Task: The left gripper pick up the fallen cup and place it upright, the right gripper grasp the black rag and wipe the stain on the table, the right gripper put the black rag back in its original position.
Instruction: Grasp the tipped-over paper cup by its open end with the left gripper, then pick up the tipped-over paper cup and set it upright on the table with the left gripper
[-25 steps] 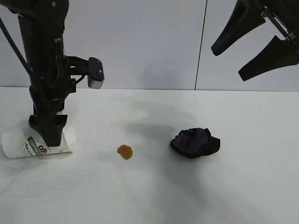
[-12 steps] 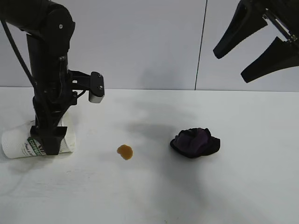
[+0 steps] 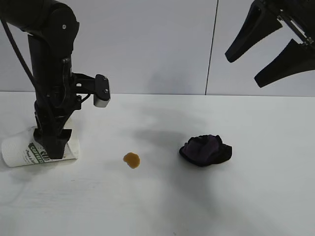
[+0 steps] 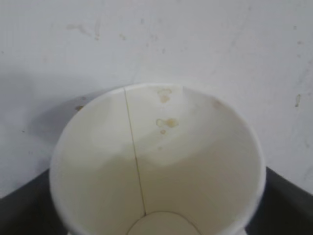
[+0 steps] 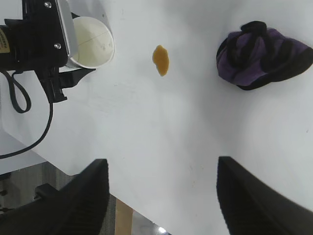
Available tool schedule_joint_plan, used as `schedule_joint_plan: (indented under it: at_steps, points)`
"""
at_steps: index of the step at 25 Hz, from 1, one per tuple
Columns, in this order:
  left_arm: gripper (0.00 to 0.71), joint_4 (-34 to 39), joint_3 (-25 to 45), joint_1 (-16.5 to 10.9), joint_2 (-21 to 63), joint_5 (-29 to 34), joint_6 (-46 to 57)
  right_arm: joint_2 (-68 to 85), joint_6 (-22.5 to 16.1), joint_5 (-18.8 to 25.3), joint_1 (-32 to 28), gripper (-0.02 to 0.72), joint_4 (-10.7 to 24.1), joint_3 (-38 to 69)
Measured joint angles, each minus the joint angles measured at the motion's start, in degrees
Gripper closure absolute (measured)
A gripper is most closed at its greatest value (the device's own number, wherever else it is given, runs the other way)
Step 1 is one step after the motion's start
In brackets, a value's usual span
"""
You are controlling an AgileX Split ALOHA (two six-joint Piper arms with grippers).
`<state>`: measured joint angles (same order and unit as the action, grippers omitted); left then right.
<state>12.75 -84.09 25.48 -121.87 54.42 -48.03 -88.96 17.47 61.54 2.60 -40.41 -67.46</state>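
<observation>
Our left gripper point(image 3: 50, 147) straddles the fallen cup point(image 3: 19, 151), perhaps not yet clamped (its wrist view shows stained insides), while our right gripper point(image 3: 268, 51) hangs open.

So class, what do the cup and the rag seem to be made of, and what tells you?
The cup: probably paper, matte white; a straight glued seam runs down its inside wall, and its outside carries a printed green band.
The rag: soft cloth, black with purple folds; it lies bunched and creased. The fibre can't be told.
</observation>
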Motion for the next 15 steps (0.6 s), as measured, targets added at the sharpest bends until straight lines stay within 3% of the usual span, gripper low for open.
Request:
schedule_joint_plan:
  at_steps: [7,11,15]
  points:
    - [0.156,-2.1,0.0,-0.3,3.4,-0.3,0.9,0.0,0.0,0.0,0.0,0.261,0.0,0.0]
    - [0.156,-8.0,0.0,-2.3,9.2,-2.7,0.9,0.0,0.0,-0.1,0.0,0.261,0.0,0.0]
    - [0.158,-15.1,0.0,-6.2,14.5,-3.9,0.9,0.0,0.0,-0.1,0.0,0.261,0.1,0.0]
